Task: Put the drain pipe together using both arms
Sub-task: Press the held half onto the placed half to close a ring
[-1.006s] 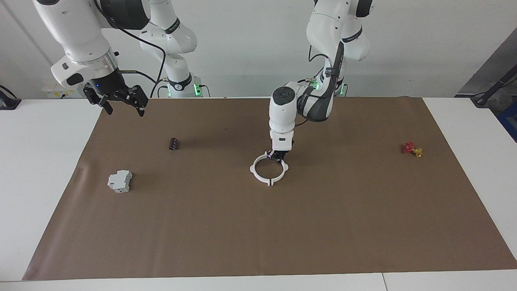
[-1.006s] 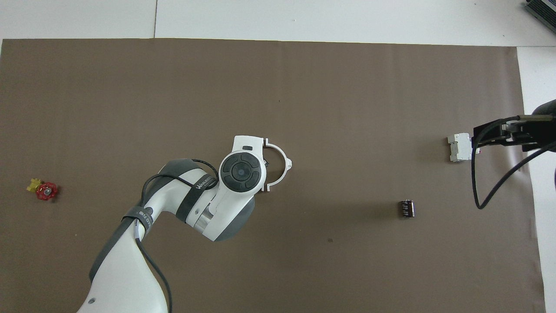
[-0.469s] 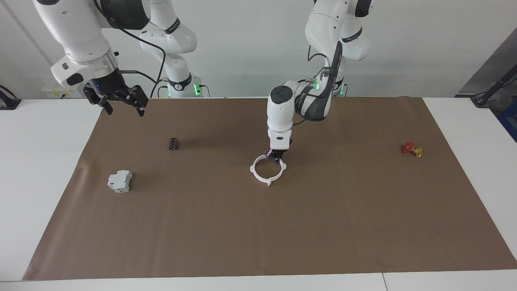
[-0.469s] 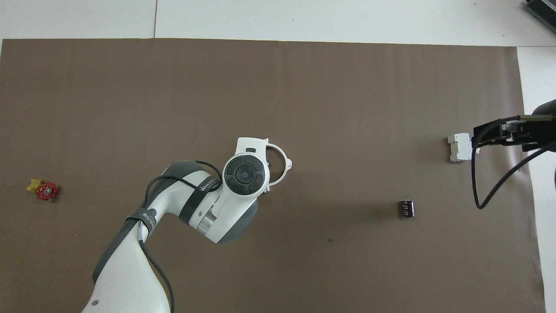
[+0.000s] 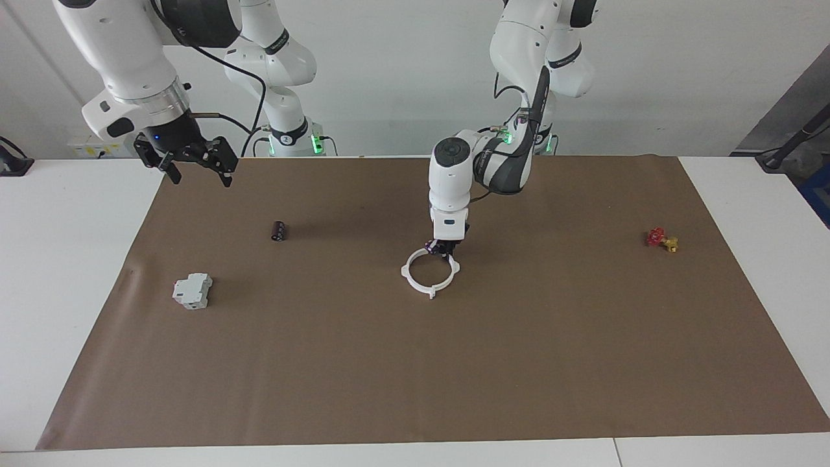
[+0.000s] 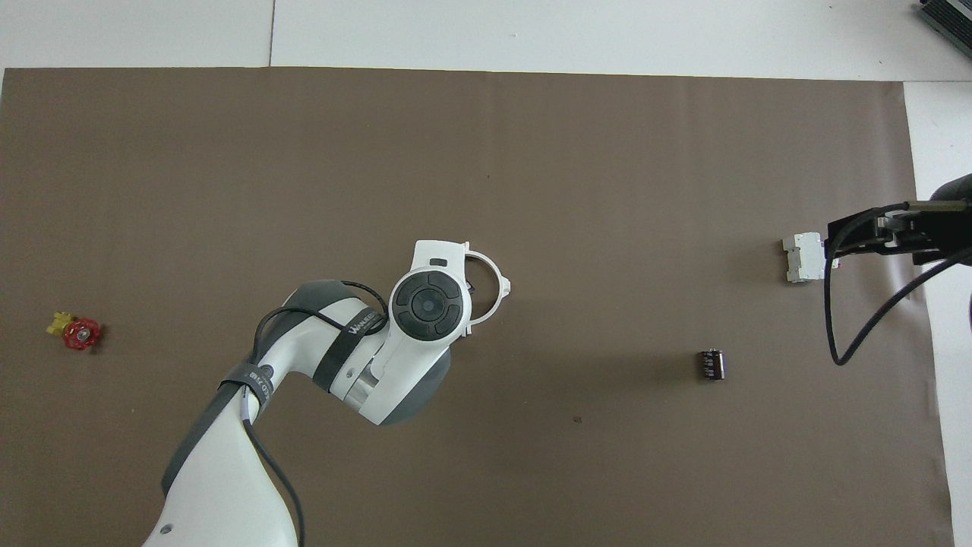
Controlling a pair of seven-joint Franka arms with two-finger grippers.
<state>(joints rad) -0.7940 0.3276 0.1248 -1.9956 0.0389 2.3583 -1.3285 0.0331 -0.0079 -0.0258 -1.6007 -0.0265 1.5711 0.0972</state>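
Note:
The drain pipe (image 5: 415,284) lies as one white ring with small tabs at the middle of the brown mat. In the overhead view only one arc of the drain pipe (image 6: 499,275) shows past the left arm's wrist. My left gripper (image 5: 443,247) points straight down onto the part of the rim nearest the robots; its hold is not clear. My right gripper (image 5: 194,170) hangs open and empty, high over the mat's edge at the right arm's end. Seen from overhead, that right gripper (image 6: 839,241) is beside the boxy block.
A grey-white boxy block (image 5: 192,290) and a small dark cylinder (image 5: 279,231) lie on the mat toward the right arm's end. A red-and-yellow valve (image 5: 661,239) lies toward the left arm's end. White table borders the brown mat (image 5: 415,389).
A second ago the left gripper sat slightly farther from the right arm; it shifted a little toward that arm. Over the last half second nothing visibly moved. The right arm waits.

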